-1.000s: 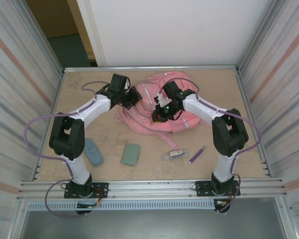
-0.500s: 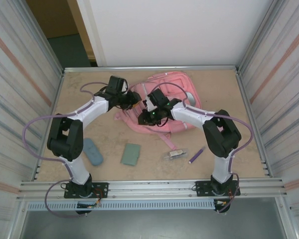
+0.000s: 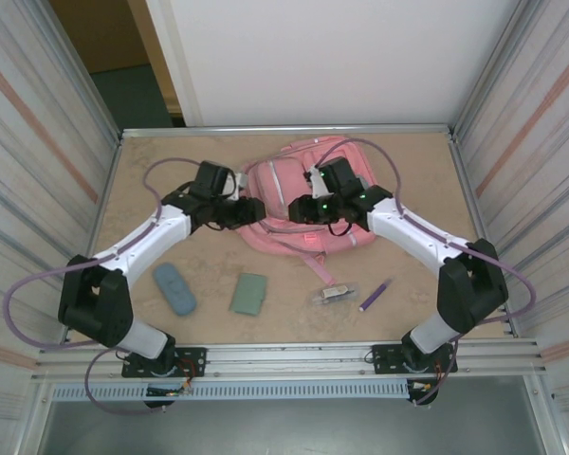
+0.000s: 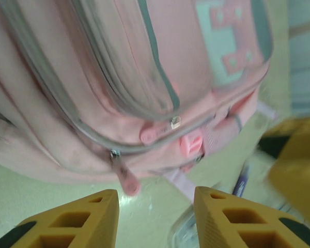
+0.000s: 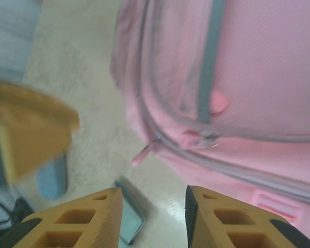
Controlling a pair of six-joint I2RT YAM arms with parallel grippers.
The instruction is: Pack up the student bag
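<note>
A robot test cell in a lab: ribbed panel walls (image 3: 38, 142) and aluminium rails (image 3: 294, 355) box in a beige surface (image 3: 427, 161).

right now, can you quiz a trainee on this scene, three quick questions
1. True or false: the left gripper is shut on a zip pull of the student bag.
2. Which thing lies nearest the purple pen? A. the blue case B. the green pouch C. the small clear packet
3. How many loose items lie on the table between the bag and the arm bases?

Key: 1 false, its fingers stand apart with nothing between them; 2 C; 3 four.
</note>
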